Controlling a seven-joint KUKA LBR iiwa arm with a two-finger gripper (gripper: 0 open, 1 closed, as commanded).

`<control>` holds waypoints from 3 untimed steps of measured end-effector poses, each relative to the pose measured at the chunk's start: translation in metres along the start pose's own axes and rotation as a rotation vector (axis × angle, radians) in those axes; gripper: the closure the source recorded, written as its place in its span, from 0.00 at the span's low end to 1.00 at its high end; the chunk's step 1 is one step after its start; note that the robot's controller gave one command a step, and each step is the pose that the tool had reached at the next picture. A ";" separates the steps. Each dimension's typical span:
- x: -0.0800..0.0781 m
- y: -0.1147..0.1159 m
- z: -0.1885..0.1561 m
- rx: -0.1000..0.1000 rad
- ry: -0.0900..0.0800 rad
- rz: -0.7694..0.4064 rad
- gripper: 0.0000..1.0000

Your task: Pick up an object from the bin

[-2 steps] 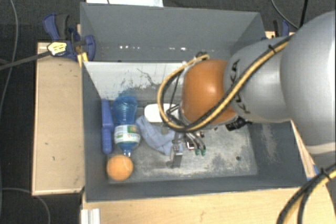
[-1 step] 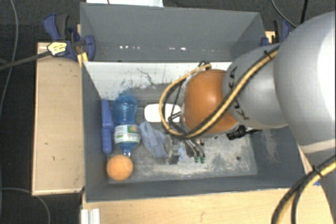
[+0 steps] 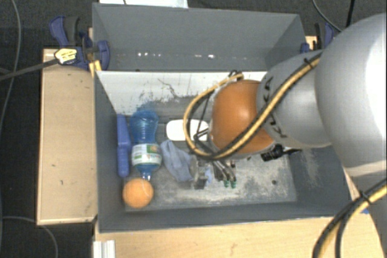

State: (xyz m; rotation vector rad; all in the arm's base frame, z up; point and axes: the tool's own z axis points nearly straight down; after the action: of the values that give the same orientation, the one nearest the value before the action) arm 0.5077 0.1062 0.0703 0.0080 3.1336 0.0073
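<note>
Cloth [image 3: 174,160], blue-grey and crumpled, is the thing nearest my gripper [image 3: 211,179]. It lies on the bin [image 3: 199,217] floor toward the front edge, left of the middle, and its right-hand folds touch or nearly touch the tool. The gripper sits low over the floor just to the cloth's right. Whether it is spread or pressed together I cannot tell from up here.

If the cloth is the pick, I would shift left until the tool is centred over its highest fold, go down onto the bulk, not the thin hem, and close gently. It is soft stuff that will likely bunch and may slip out if I catch only an edge.

Behind the cloth lies a white object [image 3: 180,130]. Further left a blue water bottle [image 3: 145,142] lies with its cap toward the front wall, just beside a flat blue thing [image 3: 123,145] that runs along the left wall. An orange ball [image 3: 138,193] rests in the front left corner, well clear of the tool.

The orange cover [image 3: 239,118] and the looped cables [image 3: 195,107] on the wrist hide the middle of the floor, and the cables cross the white object, so I cannot make out what it is. The arm also covers the bin's right side.
</note>
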 end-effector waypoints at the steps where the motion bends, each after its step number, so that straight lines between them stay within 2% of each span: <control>1: 0.003 0.001 -0.043 0.002 0.008 -0.026 1.00; 2: 0.002 0.002 -0.059 0.002 0.005 -0.031 1.00; 3: -0.009 -0.022 -0.090 -0.001 -0.004 -0.092 1.00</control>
State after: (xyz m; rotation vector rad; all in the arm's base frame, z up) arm 0.5154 0.0838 0.1606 -0.1362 3.1268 0.0078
